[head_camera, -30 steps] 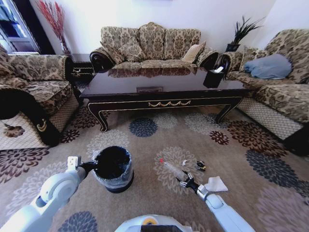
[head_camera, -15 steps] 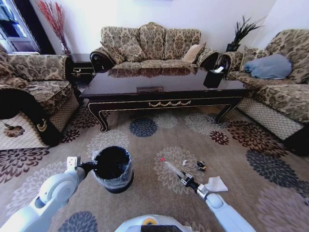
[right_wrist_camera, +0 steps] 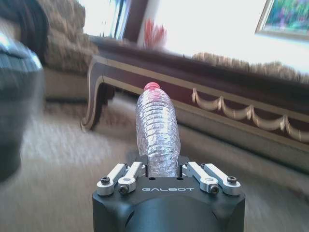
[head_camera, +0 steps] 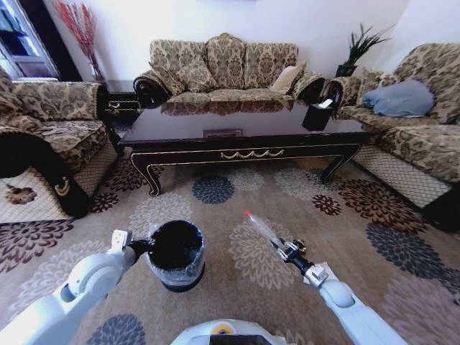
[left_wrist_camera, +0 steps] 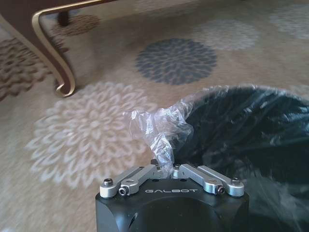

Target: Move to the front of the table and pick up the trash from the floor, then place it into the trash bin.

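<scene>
While the bottle [head_camera: 262, 229] hangs off the floor [head_camera: 359, 215], clamped at its base in the right gripper [head_camera: 286, 249], its red cap slants up toward the worktop [head_camera: 237, 115]. Left of it sits the bin [head_camera: 176, 253], whose bag the left gripper [head_camera: 144, 246] pinches.

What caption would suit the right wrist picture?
Right gripper shut on a clear plastic bottle, red cap pointing toward the dark table.

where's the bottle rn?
Head view: the bottle is off the carpet, clamped at its base by the right gripper, red cap pointing toward the table, right of the trash bin.
</scene>
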`<state>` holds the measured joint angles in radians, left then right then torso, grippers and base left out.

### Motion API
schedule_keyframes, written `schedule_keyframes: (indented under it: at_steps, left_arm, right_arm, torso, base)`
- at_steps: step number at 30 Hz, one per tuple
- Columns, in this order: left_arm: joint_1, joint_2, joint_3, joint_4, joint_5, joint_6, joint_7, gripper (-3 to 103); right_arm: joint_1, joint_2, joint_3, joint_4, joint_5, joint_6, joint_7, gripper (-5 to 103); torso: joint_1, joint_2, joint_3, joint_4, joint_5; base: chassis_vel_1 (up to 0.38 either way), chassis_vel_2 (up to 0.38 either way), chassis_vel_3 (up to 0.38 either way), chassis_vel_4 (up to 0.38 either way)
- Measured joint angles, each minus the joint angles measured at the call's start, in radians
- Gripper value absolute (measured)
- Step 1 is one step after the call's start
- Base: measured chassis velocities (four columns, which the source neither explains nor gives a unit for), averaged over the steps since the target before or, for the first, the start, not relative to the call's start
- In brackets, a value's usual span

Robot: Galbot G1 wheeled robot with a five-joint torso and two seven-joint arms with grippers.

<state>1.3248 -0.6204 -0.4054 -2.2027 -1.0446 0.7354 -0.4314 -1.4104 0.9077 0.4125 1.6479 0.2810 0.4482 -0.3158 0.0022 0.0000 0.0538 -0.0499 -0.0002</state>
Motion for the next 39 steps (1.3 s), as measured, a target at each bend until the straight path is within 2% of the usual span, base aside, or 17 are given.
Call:
schedule_keyframes:
  at_steps: [2,4,7,8,11,18,21,23,25,34,35,36,38,39]
  left_arm:
    - [-0.100,0.001,0.096,0.023,-0.001,0.000,-0.002,3]
    - [-0.126,0.000,0.125,0.031,-0.001,-0.001,-0.004,3]
    - [-0.271,-0.019,0.289,0.068,-0.020,-0.006,-0.017,3]
    - [-0.271,-0.019,0.289,0.068,-0.020,-0.006,-0.017,3]
    - [-0.383,-0.052,0.404,0.081,-0.060,-0.007,-0.036,3]
    - [-0.497,-0.119,0.516,0.111,-0.079,-0.017,-0.052,3]
    - [-0.557,-0.174,0.606,0.137,-0.080,-0.019,-0.072,3]
    - [-0.567,-0.180,0.621,0.142,-0.081,-0.019,-0.075,3]
    - [-0.606,-0.193,0.688,0.166,-0.078,-0.020,-0.085,3]
    - [-0.646,-0.255,0.749,0.202,-0.078,-0.020,-0.114,3]
    - [-0.651,-0.265,0.756,0.202,-0.079,-0.019,-0.119,3]
    - [-0.655,-0.266,0.763,0.202,-0.081,-0.019,-0.120,3]
    - [-0.657,-0.263,0.770,0.200,-0.080,-0.018,-0.121,3]
    - [-0.657,-0.259,0.773,0.198,-0.080,-0.018,-0.122,3]
  right_arm:
    - [-0.059,-0.001,0.024,0.131,0.012,-0.018,0.016,27]
    - [-0.074,-0.001,0.028,0.161,0.014,-0.022,0.019,27]
    - [-0.146,0.003,0.037,0.289,0.008,-0.045,0.033,27]
    - [-0.146,0.003,0.037,0.289,0.008,-0.045,0.033,27]
    - [-0.197,0.010,0.037,0.380,0.001,-0.064,0.042,27]
    - [-0.222,0.012,0.032,0.389,-0.008,-0.062,0.026,27]
    - [-0.230,0.017,0.023,0.413,-0.001,-0.068,0.030,27]
    - [-0.231,0.018,0.021,0.419,-0.001,-0.070,0.031,27]
    - [-0.238,0.020,0.015,0.439,0.002,-0.076,0.033,27]
    - [-0.263,0.030,0.000,0.437,-0.041,-0.071,0.028,27]
    - [-0.267,0.034,-0.001,0.426,-0.052,-0.065,0.022,25]
    - [-0.270,0.038,-0.004,0.418,-0.059,-0.060,0.018,28]
    - [-0.272,0.040,-0.006,0.413,-0.062,-0.058,0.017,28]
    - [-0.273,0.042,-0.007,0.409,-0.064,-0.057,0.017,33]
  torso:
    - [0.000,0.000,0.000,-0.0004,0.0003]
    - [0.000,0.000,0.000,-0.0005,0.0002]
    - [0.000,0.000,0.000,-0.0003,0.0000]
    - [0.000,0.000,0.000,-0.0003,0.0000]
    - [0.000,0.000,0.000,-0.0005,0.0001]
    - [0.000,0.000,0.000,0.0001,0.0005]
    - [0.000,0.000,0.000,-0.0001,0.0003]
    - [0.000,0.000,0.000,-0.0003,0.0002]
    - [0.000,0.000,0.000,-0.0003,0.0005]
    - [0.000,0.000,0.000,-0.0002,0.0004]
    - [0.000,0.000,0.000,-0.0003,0.0003]
    - [0.000,0.000,0.000,-0.0004,0.0002]
    - [0.000,0.000,0.000,-0.0005,0.0002]
    - [0.000,0.000,0.000,-0.0005,0.0003]
  base:
    - [0.000,0.000,0.000,0.000]
    - [0.000,0.000,0.000,0.000]
    - [0.000,0.000,0.000,0.000]
    - [0.000,0.000,0.000,0.000]
    - [0.000,0.000,0.000,0.000]
    - [0.000,0.000,0.000,0.000]
    - [0.000,0.000,0.000,0.000]
    - [0.000,0.000,0.000,0.000]
    - [0.000,0.000,0.000,0.000]
    - [0.000,0.000,0.000,0.000]
    - [0.000,0.000,0.000,0.000]
    - [0.000,0.000,0.000,0.000]
    - [0.000,0.000,0.000,0.000]
    - [0.000,0.000,0.000,0.000]
